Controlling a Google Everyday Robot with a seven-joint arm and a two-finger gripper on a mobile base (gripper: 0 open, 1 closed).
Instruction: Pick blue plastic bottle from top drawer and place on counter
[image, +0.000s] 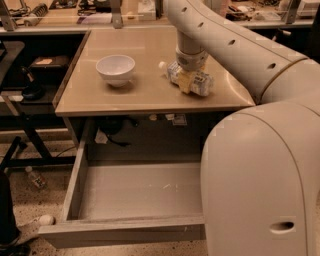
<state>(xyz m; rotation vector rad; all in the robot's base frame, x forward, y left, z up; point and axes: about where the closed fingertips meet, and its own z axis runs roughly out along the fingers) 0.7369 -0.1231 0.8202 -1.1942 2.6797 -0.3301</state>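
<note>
The blue plastic bottle lies on its side on the beige counter, right of centre, with its white cap pointing left. My gripper comes down from above and is shut across the bottle's middle, holding it at the counter's surface. The top drawer is pulled fully out below the counter, and nothing shows inside it.
A white bowl stands on the counter left of the bottle. My arm's large body covers the right side and the drawer's right end. A cluttered workbench runs behind, a black stand is at the left, and a tiny clear bottle lies on the floor.
</note>
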